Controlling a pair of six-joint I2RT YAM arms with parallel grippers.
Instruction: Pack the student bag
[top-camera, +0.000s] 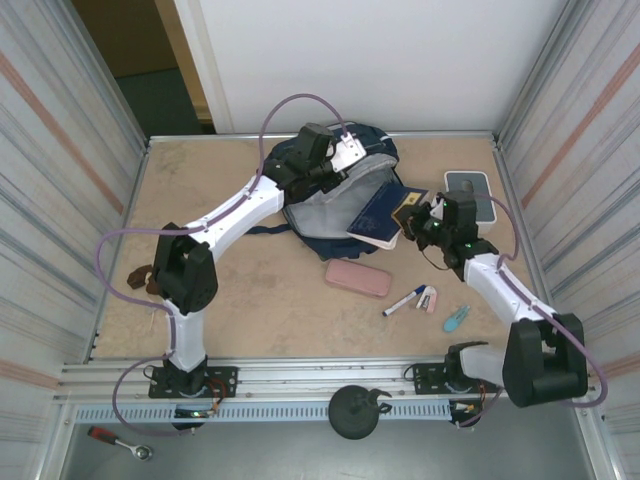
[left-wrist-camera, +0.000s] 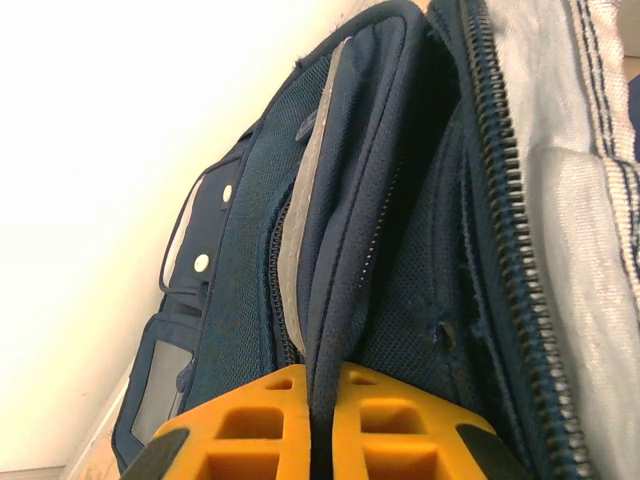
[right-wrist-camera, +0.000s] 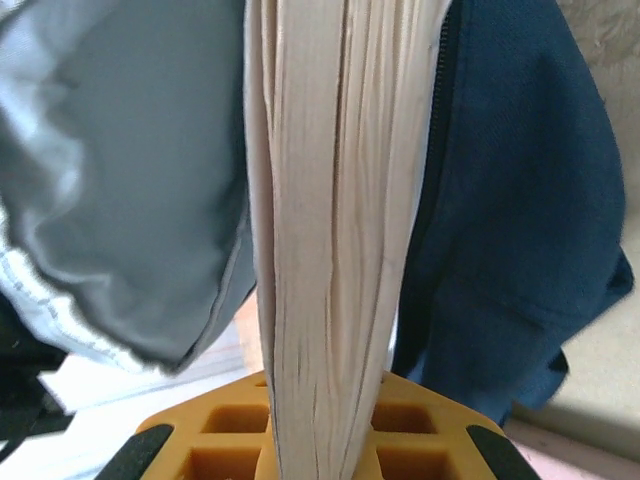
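The student bag (top-camera: 318, 216), navy with a pale grey lining, lies open at the back middle of the table. My left gripper (top-camera: 338, 166) is at the bag's upper rim. In the left wrist view it (left-wrist-camera: 322, 376) is shut on a navy piped edge of the bag (left-wrist-camera: 420, 250) beside the zip. A thick book (top-camera: 378, 212) with a dark blue cover sticks out of the bag's mouth toward the right. My right gripper (top-camera: 412, 219) is shut on its outer end. The right wrist view has the cream page block (right-wrist-camera: 330, 200) clamped between the orange fingers (right-wrist-camera: 225, 425), with navy bag fabric (right-wrist-camera: 520, 200) alongside.
A pink pencil case (top-camera: 358, 278), a marker (top-camera: 404, 300), a small pale stapler-like item (top-camera: 428, 298) and a teal item (top-camera: 456, 318) lie in front of the bag. A white-grey box (top-camera: 470, 192) sits at the right wall. A brown object (top-camera: 140, 278) lies by the left arm.
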